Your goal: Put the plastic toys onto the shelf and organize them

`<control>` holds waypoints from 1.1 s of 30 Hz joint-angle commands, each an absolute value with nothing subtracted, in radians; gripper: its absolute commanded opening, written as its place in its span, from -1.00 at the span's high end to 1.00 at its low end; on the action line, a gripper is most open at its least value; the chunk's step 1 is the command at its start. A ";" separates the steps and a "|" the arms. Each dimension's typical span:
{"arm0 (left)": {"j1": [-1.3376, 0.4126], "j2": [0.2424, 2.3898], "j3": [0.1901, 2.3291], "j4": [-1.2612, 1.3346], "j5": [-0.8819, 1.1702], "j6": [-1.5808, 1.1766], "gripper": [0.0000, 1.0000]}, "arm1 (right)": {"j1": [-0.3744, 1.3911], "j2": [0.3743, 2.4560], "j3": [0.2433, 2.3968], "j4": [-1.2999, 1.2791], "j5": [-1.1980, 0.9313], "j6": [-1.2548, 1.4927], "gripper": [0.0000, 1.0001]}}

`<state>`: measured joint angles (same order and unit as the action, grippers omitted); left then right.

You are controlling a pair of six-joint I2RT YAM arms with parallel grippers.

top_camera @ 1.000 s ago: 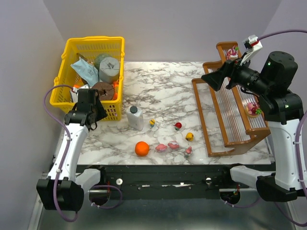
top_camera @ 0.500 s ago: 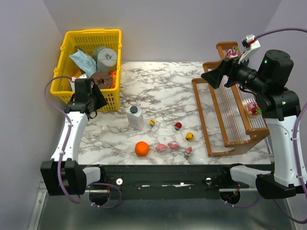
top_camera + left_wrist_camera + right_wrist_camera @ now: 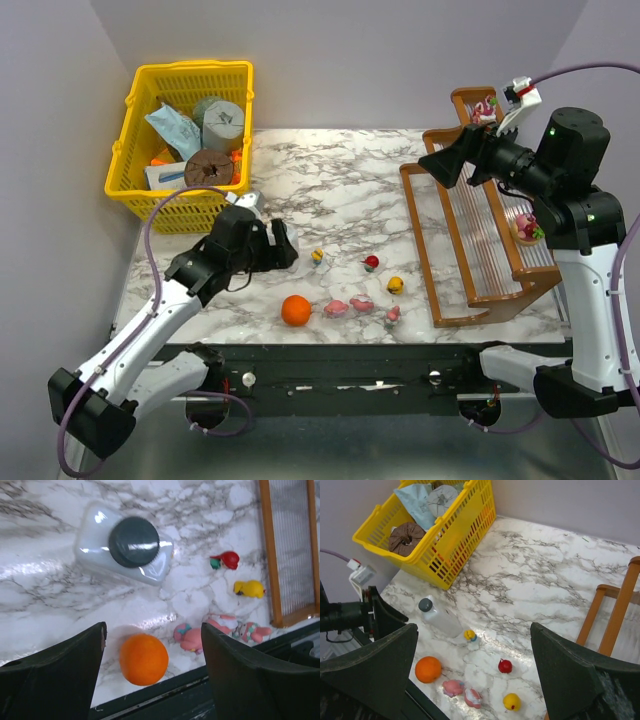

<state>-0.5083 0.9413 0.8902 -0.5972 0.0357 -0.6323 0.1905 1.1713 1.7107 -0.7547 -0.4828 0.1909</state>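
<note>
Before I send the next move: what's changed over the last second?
The left gripper swung from beside the yellow basket toward table centre; it is now over the white bottle, jaws open, holding nothing. The basket sits slightly farther back than a second ago. The right gripper near the shelf, the orange ball and the loose toys are essentially unchanged.

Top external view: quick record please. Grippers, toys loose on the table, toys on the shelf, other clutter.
left gripper: open, empty, low by white bottle and orange ball
right gripper: open, empty, held high by shelf
loose toys: six on table, between ball and shelf
shelved toys: two visible, second at
clutter: yellow basket, filled, far left
</note>
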 commanded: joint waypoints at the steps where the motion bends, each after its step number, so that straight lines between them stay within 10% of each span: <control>1: -0.621 0.959 0.810 -0.559 -0.035 -0.695 -0.73 | 0.196 1.154 1.721 -0.782 -0.476 0.213 -1.00; 20: -0.703 1.245 0.535 0.116 -0.348 -0.776 -0.51 | 0.198 1.137 1.640 -0.732 -0.479 0.279 -1.00; 33: -0.701 1.367 0.538 0.130 -0.581 -0.871 -0.29 | 0.198 1.167 1.678 -0.758 -0.468 0.268 -1.00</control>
